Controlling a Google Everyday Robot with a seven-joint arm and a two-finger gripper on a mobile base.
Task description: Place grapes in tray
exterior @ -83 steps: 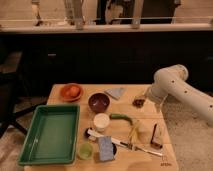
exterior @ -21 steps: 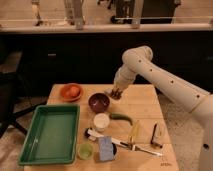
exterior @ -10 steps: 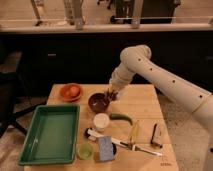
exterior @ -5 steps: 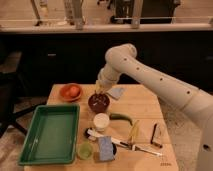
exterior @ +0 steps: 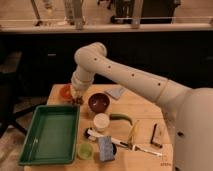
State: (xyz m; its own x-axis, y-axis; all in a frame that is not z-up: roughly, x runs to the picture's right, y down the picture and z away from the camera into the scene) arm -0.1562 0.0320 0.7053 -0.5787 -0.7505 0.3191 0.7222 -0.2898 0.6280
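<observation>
Since the earlier frame the arm has swung left, so the gripper [exterior: 77, 99] now hangs between the orange plate [exterior: 63, 91] and the maroon bowl [exterior: 98, 102], just above the far right corner of the tray [exterior: 50, 134]. Its fingers are closed, and the dark bit at their tips looks like the grapes [exterior: 78, 101], held right in the claw over the table edge by the tray. Grapes are light, soft and easy to crush, so I judge a gentle grip on the bunch is best.
</observation>
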